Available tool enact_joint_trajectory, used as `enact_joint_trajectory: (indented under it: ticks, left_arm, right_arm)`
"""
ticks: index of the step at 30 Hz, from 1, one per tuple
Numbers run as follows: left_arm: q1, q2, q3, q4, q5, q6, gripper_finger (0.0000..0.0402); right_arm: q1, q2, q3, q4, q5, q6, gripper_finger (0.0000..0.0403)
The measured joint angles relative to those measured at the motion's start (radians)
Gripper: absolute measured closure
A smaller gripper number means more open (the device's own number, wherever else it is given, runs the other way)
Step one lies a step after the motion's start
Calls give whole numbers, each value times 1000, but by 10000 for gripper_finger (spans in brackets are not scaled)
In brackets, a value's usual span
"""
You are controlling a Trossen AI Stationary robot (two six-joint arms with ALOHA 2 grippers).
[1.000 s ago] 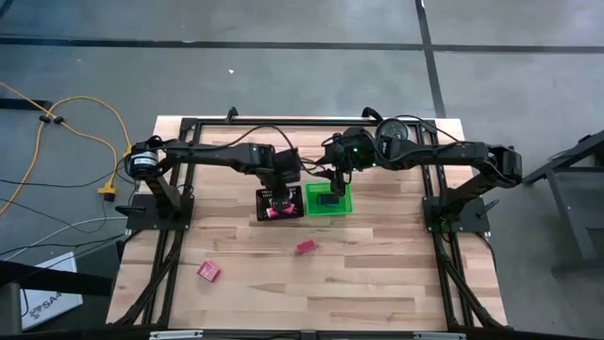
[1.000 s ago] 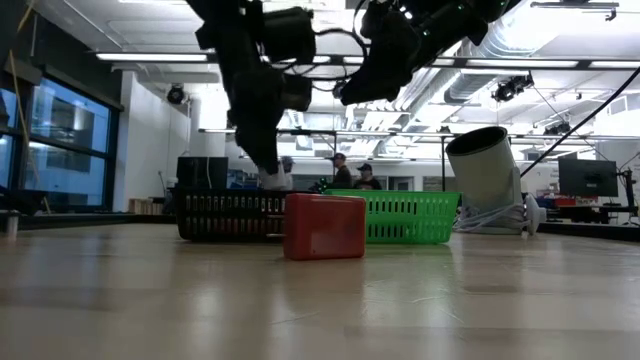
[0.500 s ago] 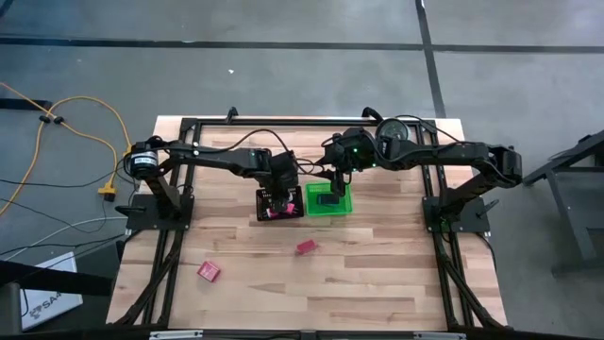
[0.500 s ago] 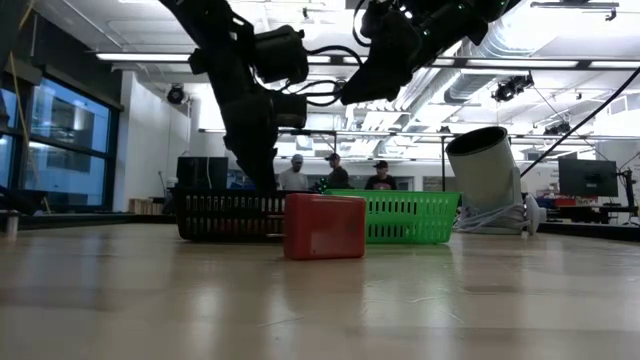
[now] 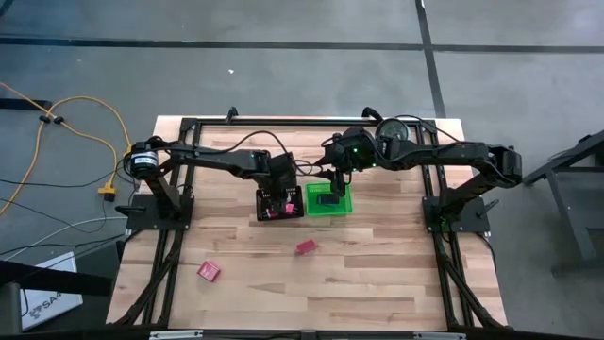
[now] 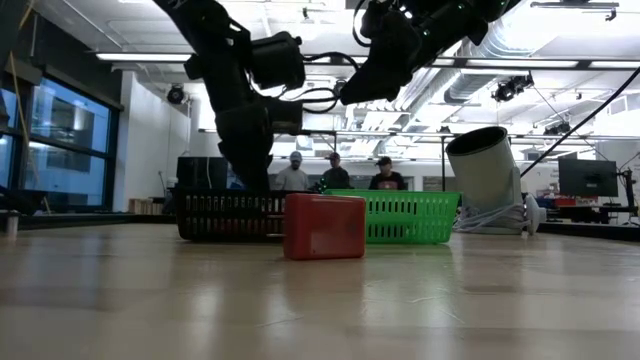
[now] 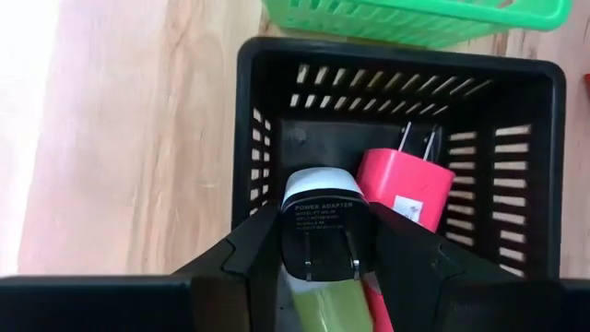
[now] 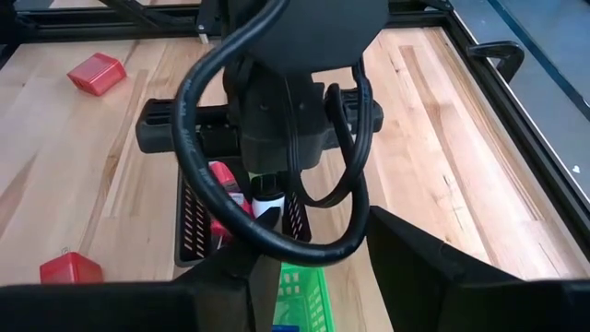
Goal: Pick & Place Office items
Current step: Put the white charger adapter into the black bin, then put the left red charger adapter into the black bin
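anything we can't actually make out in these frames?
- Green bin contents: high view too small, right arm overhangs it; low view shows only the wall.
- Black tray floor: left wrist view, near part blocked by the left gripper and its power adapter.

Two baskets side by side at mid-table, both arms over them

The mesh tray (image 5: 280, 204) stands touching the left flank of the plastic bin (image 5: 327, 199); the left pincer (image 7: 323, 267) hangs above the tray with a plug adapter (image 7: 322, 228) between its fingers, another adapter (image 7: 405, 186) lying in the tray beneath. The right pincer (image 5: 330, 177) hovers over the bin. Two blocks (image 5: 305, 247) (image 5: 209, 271) lie on the table (image 5: 377, 274) nearer the front edge.
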Motion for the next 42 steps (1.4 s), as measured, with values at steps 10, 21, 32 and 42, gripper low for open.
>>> enact_joint_trajectory:
  ticks: [10,21,32,42]
  left_arm:
    - [0,0,-13,5,0,-11,261]
    - [0,0,-13,10,0,-14,258]
    - [0,0,-13,19,1,-14,219]
    - [0,0,-13,20,5,-22,218]
  right_arm:
    - [0,0,0,0,0,0,257]
    - [0,0,0,0,0,0,257]
    - [0,0,0,0,0,0,257]
    - [0,0,0,0,0,0,257]
